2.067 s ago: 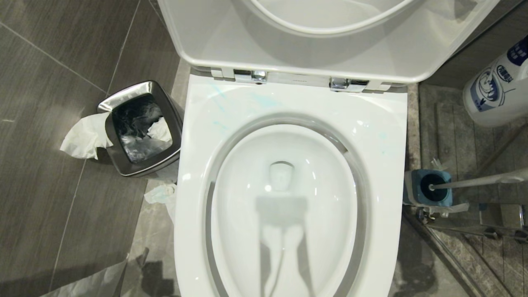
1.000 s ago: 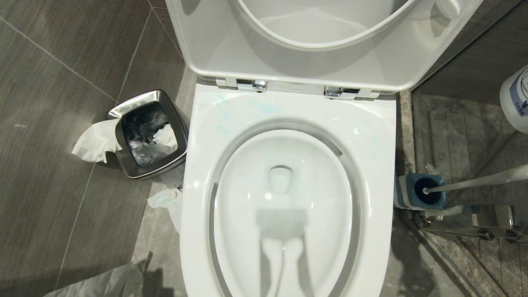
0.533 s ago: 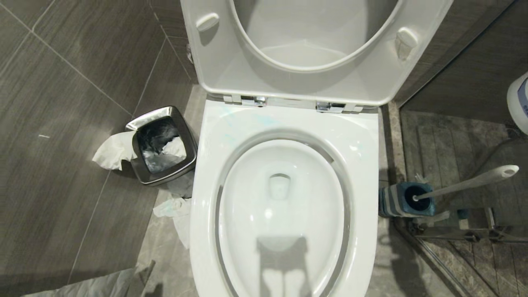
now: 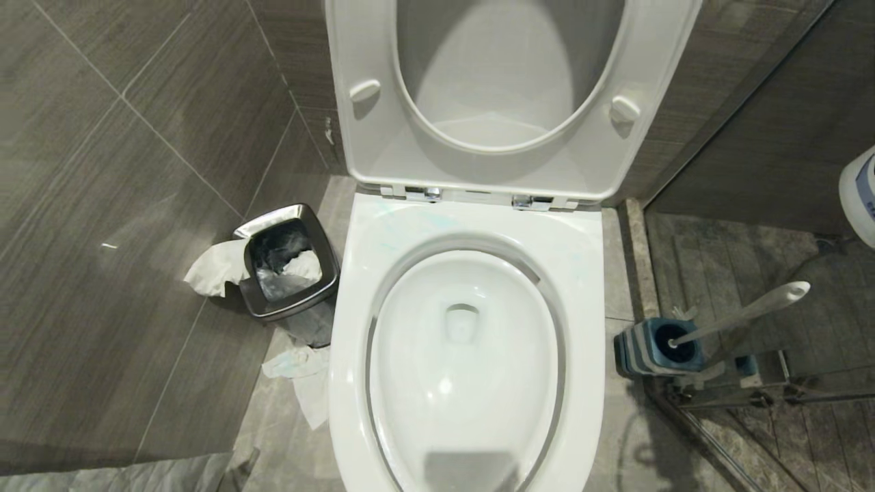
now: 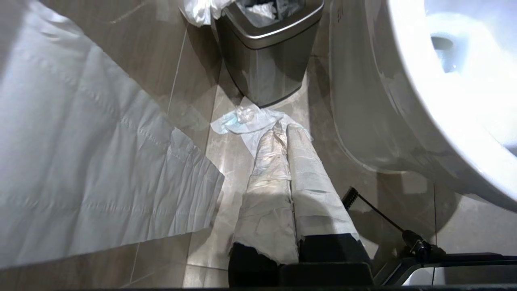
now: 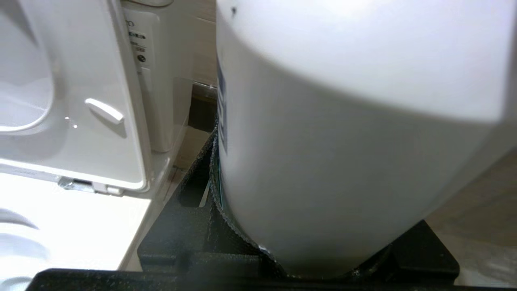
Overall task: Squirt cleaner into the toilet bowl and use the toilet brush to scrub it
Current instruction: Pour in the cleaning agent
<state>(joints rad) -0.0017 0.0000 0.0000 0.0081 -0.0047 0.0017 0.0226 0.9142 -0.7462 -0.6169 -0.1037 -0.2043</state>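
The white toilet bowl (image 4: 465,369) fills the middle of the head view, its seat and lid (image 4: 506,96) raised against the wall. The toilet brush (image 4: 742,314) stands right of it in a blue-and-grey striped holder (image 4: 649,348), white handle leaning right. My right gripper (image 6: 319,194) is shut on a big white cleaner bottle (image 6: 347,101); only that bottle's edge (image 4: 863,198) shows in the head view, at far right. My left gripper (image 5: 282,131) hangs low beside the bowl's outer wall (image 5: 363,121), its paper-wrapped fingers (image 5: 266,178) shut together on nothing.
A small square steel bin (image 4: 290,270) stuffed with tissue stands left of the toilet. Crumpled tissue (image 4: 301,376) lies on the floor below it, and a white paper sheet (image 4: 116,475) at the near left. A metal rail (image 4: 752,396) runs in front of the brush holder.
The whole head picture has shifted down and drawn back, so the camera has moved. More of the raised lid shows. The bottle has slid to the right edge of the view.
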